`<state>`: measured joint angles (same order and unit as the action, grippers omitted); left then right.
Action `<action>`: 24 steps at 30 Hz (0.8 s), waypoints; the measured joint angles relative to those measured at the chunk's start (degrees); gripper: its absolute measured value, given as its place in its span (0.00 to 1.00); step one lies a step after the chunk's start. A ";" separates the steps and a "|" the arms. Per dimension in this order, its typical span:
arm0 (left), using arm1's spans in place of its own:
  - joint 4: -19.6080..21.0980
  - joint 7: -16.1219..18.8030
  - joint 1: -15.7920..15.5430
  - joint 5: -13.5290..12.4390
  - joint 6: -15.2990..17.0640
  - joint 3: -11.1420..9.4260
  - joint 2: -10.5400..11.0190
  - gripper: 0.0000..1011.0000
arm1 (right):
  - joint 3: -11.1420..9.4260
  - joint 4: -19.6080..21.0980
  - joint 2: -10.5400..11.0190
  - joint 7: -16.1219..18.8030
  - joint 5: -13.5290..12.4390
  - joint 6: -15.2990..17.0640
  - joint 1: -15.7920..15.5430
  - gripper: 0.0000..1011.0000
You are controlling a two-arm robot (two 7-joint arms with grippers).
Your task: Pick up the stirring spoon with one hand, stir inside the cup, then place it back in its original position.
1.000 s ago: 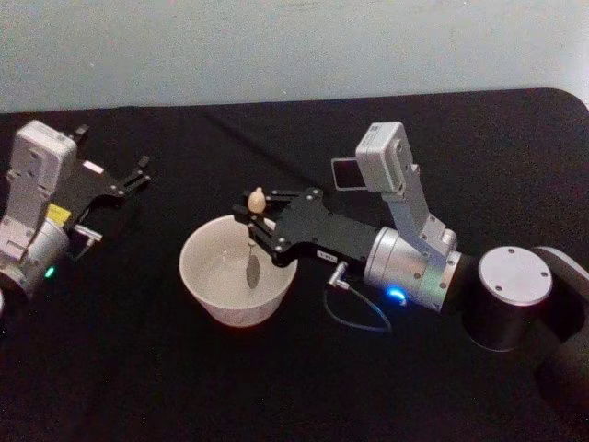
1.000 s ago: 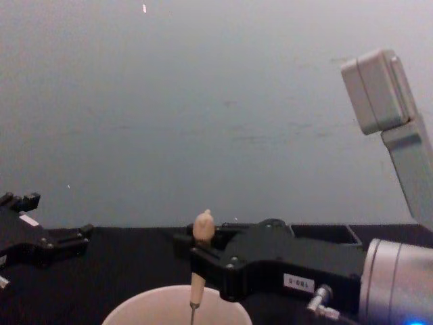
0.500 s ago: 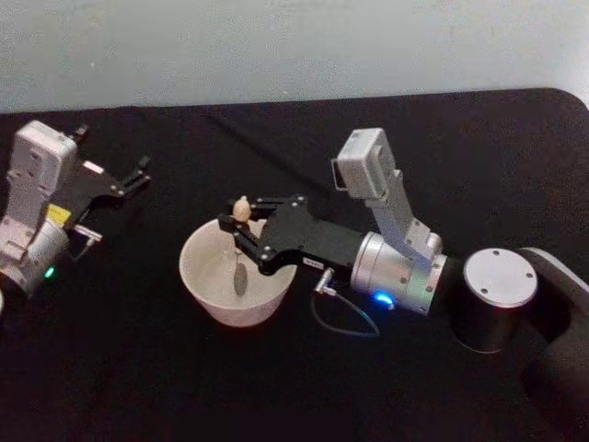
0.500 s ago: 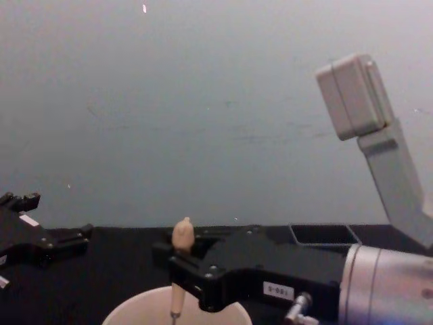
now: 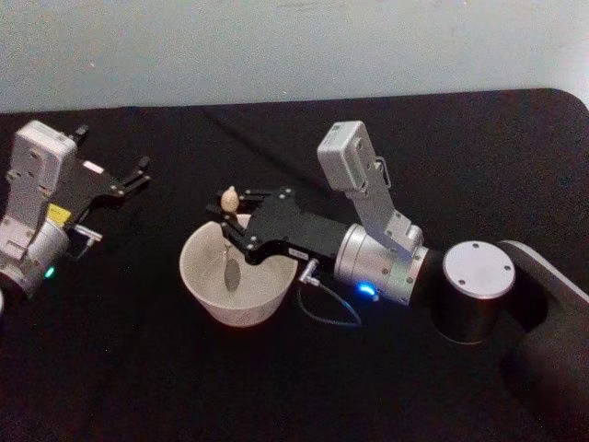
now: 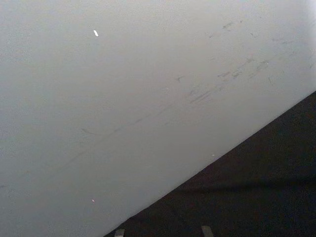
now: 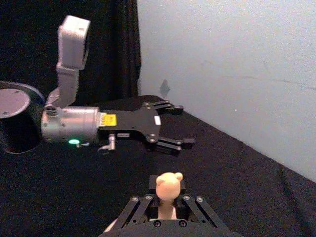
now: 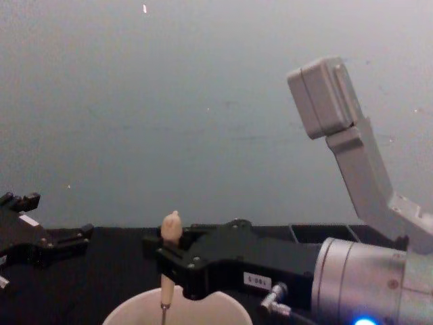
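The right gripper (image 5: pixel 232 224) reaches in over the cup (image 5: pixel 210 299) and is clamped on the pale handle of the stirring spoon (image 5: pixel 230 271). The spoon hangs upright, its rounded knob above the cup's rim and its metal bowl down inside. This looks like the stirring step, so the next move likely calls for circling the spoon inside the cup without striking its wall. The left gripper (image 5: pixel 136 175) sits idle well left of the cup, fingers apart.

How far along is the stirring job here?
Done: the right end effector is shut on the stirring spoon. In hand: its bowl hangs inside the cup, the stirring stage. Left: returning the spoon to its place. The left end effector sits open, parked far left.
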<state>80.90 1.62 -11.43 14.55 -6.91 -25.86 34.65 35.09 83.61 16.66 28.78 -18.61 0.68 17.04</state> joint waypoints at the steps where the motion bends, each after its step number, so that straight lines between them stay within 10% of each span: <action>1: 0.00 0.00 0.00 0.00 0.00 0.00 0.00 0.99 | -0.07 -0.22 -0.16 -0.15 0.10 -0.02 0.11 0.17; 24: 0.00 0.00 0.00 0.00 0.00 0.00 0.00 0.99 | -3.61 -1.14 0.12 -1.63 1.24 -0.21 -0.44 0.17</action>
<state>80.90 1.62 -11.43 14.55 -6.91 -25.86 34.65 31.48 82.47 16.78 27.15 -17.37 0.47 16.60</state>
